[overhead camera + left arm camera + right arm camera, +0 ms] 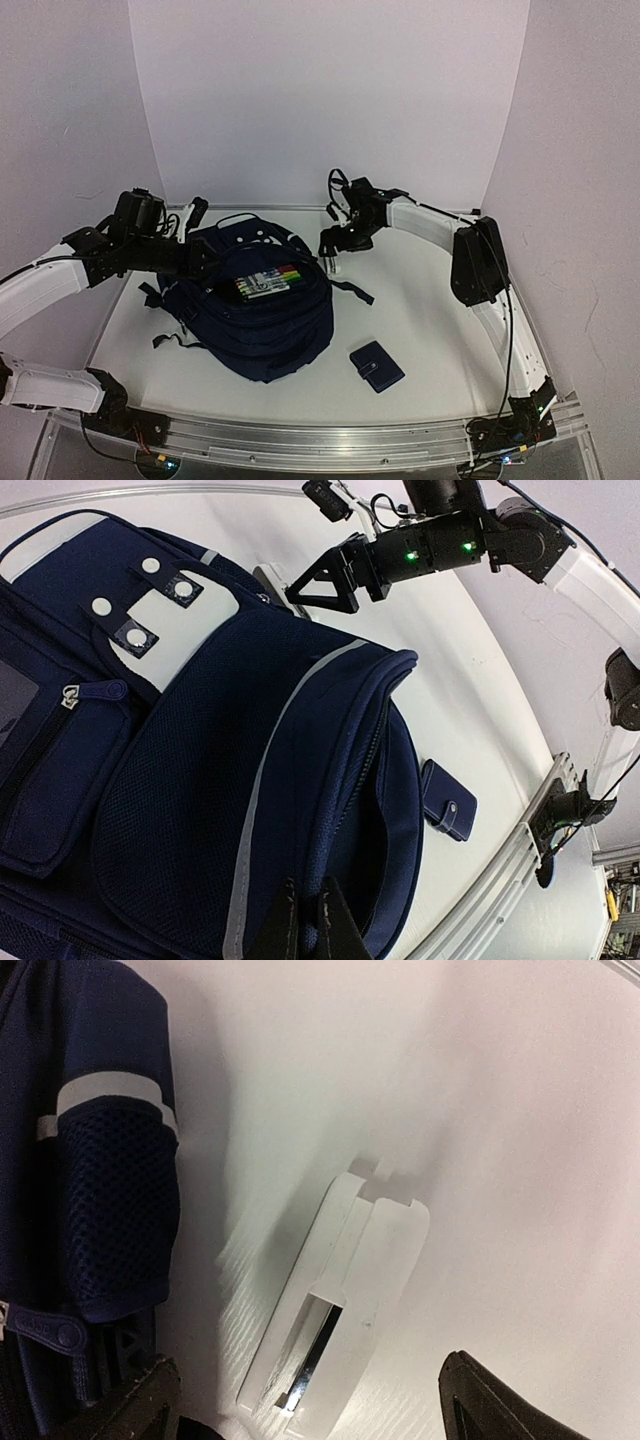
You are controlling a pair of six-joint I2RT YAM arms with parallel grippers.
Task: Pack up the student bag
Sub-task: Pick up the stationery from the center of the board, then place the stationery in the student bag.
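Note:
The student bag (262, 318), navy with thin pale stripes, lies on the left half of the table, and a pack of coloured markers (268, 282) shows at its open top. My left gripper (305, 922) is shut on the bag's zip rim (345, 810), at the bag's left side in the top view (207, 270). My right gripper (310, 1410) hangs open just behind the bag's far right corner (332, 258). A flat white box (350, 1290) lies on the table between its fingers, untouched. The bag's side pocket (110, 1190) is at the left of the right wrist view.
A small navy wallet (377, 366) lies on the table to the right of the bag, near the front; it also shows in the left wrist view (448, 800). White walls close the back and sides. A metal rail (330, 440) runs along the near edge.

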